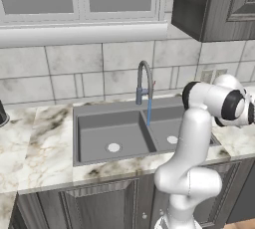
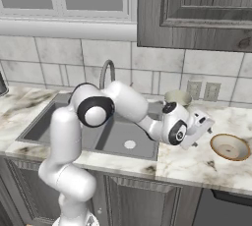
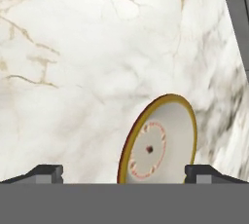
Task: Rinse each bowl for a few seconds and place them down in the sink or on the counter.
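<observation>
Tool point(image 2: 201, 130) held wide open, nothing gripped, angled over marble counter point(image 3: 73, 72) toward bowl point(image 2: 230, 147) just ahead; second bowl point(image 2: 178, 97) behind tool, sink point(image 2: 129, 144) alongside. Pickup judged pending.

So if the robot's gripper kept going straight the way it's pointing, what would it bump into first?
Probably the bowl on the counter. In the hand view it sits between the open gripper's fingertips, right ahead. How far away it is isn't clear.
</observation>
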